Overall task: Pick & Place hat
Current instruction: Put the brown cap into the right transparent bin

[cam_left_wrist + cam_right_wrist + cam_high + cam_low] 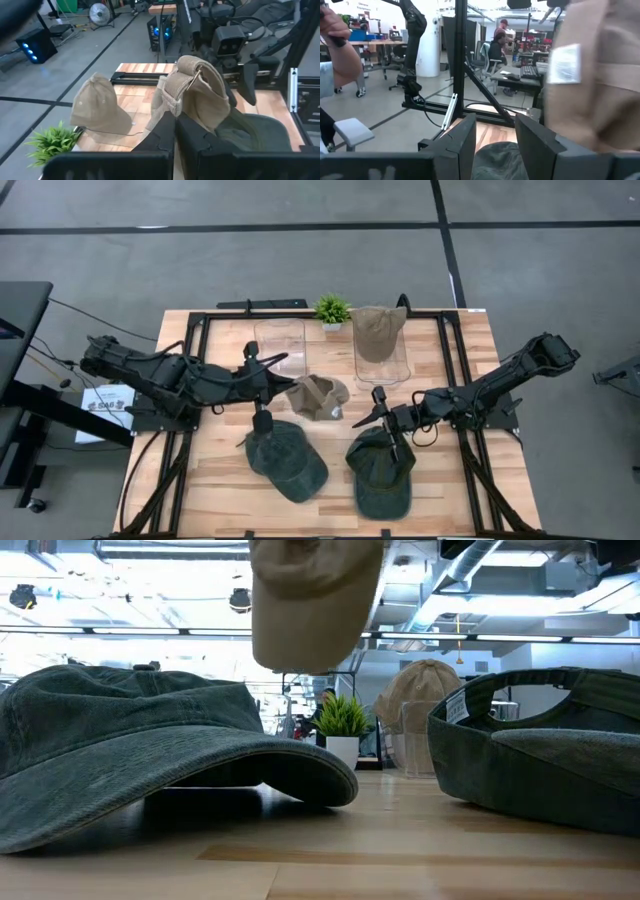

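The left gripper (290, 387) is clamped on a tan cotton cap (318, 397), lifted above mid-table; its white inner label (563, 63) is unreadable. The right gripper (380, 417) stands half-open, holding nothing, beside a dark green cap (381, 473).

A light wooden table (225, 490) carries two dark green caps (287, 459) — plus a small potted plant (332, 310) and two clear stands (280, 343).

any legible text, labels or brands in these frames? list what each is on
No text here can be read.
White sheet beside the left arm's base: dark print, too small to read.
White tag inside the upturned green cap: print blurred.
White label inside the tan cap in the right wrist view: blurred.
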`<control>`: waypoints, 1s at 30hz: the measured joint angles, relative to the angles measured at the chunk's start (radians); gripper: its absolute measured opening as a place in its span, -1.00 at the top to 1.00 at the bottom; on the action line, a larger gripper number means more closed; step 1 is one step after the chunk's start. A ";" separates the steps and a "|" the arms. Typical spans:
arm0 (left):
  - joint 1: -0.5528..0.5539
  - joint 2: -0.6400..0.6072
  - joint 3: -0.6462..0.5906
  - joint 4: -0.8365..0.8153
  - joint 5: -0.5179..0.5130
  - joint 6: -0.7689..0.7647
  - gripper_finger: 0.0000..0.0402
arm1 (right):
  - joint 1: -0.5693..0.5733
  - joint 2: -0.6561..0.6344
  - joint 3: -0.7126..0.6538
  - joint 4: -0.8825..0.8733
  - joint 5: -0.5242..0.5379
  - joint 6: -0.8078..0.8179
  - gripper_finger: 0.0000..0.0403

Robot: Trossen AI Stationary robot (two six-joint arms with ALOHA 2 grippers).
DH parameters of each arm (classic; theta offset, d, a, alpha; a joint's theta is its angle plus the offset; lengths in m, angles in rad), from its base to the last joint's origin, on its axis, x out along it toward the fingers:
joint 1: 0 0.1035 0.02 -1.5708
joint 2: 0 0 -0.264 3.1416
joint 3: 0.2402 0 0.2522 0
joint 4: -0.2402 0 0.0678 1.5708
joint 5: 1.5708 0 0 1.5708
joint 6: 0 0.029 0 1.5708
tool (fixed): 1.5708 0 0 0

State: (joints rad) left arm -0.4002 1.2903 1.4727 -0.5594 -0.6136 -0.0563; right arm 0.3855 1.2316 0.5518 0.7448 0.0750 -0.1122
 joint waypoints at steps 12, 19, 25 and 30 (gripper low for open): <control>0.011 0.000 0.000 0.004 0.000 0.000 0.97 | -0.002 0.000 0.000 -0.003 0.001 -0.099 0.36; 0.011 0.000 0.000 0.007 0.000 0.000 0.97 | -0.018 0.000 0.000 -0.036 0.061 -0.106 0.38; 0.011 0.000 0.000 0.009 0.000 0.000 0.97 | -0.064 0.000 0.000 -0.150 0.143 -0.093 0.39; 0.011 0.000 0.000 0.016 0.000 0.000 0.97 | -0.094 0.000 0.000 -0.200 0.137 -0.065 0.37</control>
State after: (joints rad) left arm -0.3897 1.2903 1.4723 -0.5438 -0.6136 -0.0566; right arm 0.2911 1.2316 0.5518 0.5451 0.2116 -0.1768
